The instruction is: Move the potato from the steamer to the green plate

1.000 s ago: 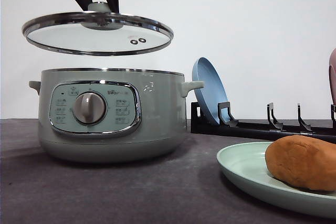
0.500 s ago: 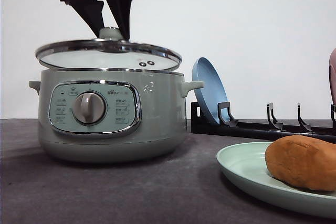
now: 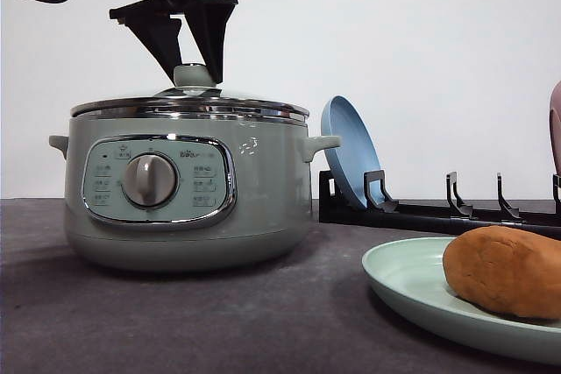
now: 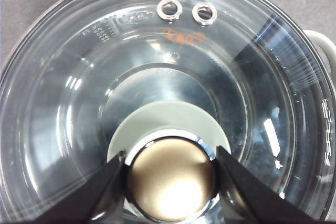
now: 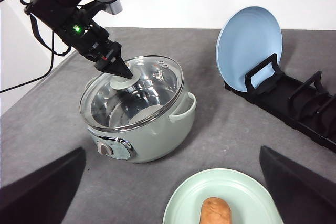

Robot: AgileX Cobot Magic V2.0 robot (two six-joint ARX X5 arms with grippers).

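The potato (image 3: 508, 271) (image 5: 216, 211) lies on the pale green plate (image 3: 403, 282) (image 5: 191, 195) at the front right. The sage-green steamer (image 3: 263, 199) (image 5: 157, 135) stands at the left, and its glass lid (image 3: 188, 108) (image 4: 79, 77) (image 5: 152, 77) sits on the rim. My left gripper (image 3: 195, 72) (image 4: 170, 174) (image 5: 123, 74) reaches down from above, shut on the lid knob (image 3: 195, 75) (image 4: 172, 179). Through the glass the pot's inside looks bare. My right gripper (image 5: 172, 153) hangs high over the table's front, open, with nothing between its fingers (image 5: 42, 187).
A blue plate (image 3: 346, 151) (image 5: 249, 45) leans upright in a black dish rack (image 3: 438, 212) (image 5: 294, 103) behind and right of the steamer. A pinkish object (image 3: 556, 124) shows at the right edge. Grey tabletop (image 3: 263, 321) lies between steamer and green plate.
The left gripper has come down with the glass lid, from well above the steamer to resting on its rim. The potato and the green plate have not moved.
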